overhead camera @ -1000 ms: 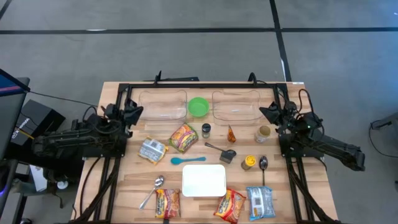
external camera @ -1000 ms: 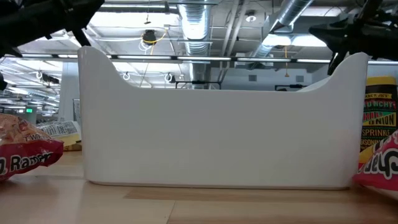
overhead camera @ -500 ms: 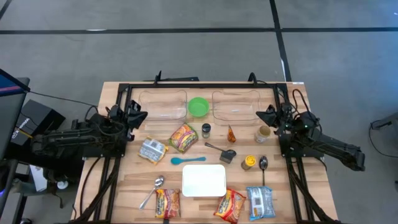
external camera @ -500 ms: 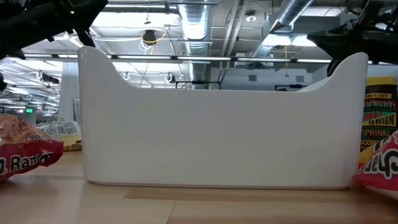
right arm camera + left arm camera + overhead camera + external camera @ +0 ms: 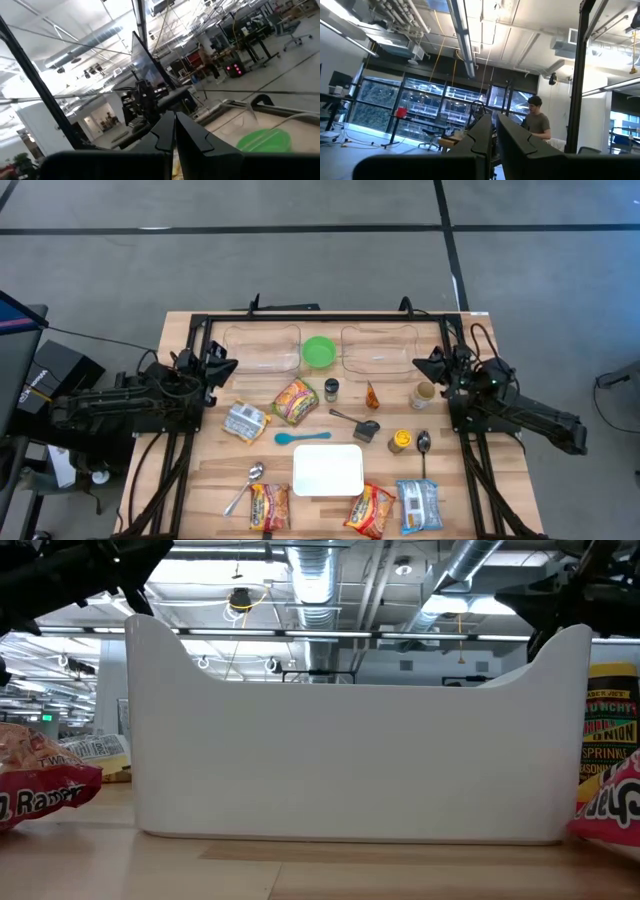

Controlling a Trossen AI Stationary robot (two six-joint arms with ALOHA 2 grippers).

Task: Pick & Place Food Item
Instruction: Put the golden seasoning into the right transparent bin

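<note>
Several food packets lie flat on the wooden table: an orange ramen packet (image 5: 295, 400), a silver packet (image 5: 245, 421), and two red ramen packets (image 5: 268, 505) (image 5: 370, 510) and a blue packet (image 5: 418, 505) near the front edge. A white container (image 5: 328, 469) stands at the front centre. My left gripper (image 5: 228, 366) (image 5: 494, 117) hovers shut at the table's left edge, tipped up, with nothing in it. My right gripper (image 5: 418, 364) (image 5: 174, 114) hovers shut at the right edge, also with nothing in it.
Two clear trays (image 5: 262, 348) (image 5: 380, 348) flank a green bowl (image 5: 319, 351) at the back. A spice jar (image 5: 331, 389), orange sachet (image 5: 372, 394), cup (image 5: 424, 394), yellow can (image 5: 399, 441), spoons (image 5: 423, 442) (image 5: 245, 485), blue spoon (image 5: 300, 437) and black scoop (image 5: 358, 425) lie between.
Both grippers have turned a little in place above the table's side edges and have stayed shut. Nothing on the table has moved.
</note>
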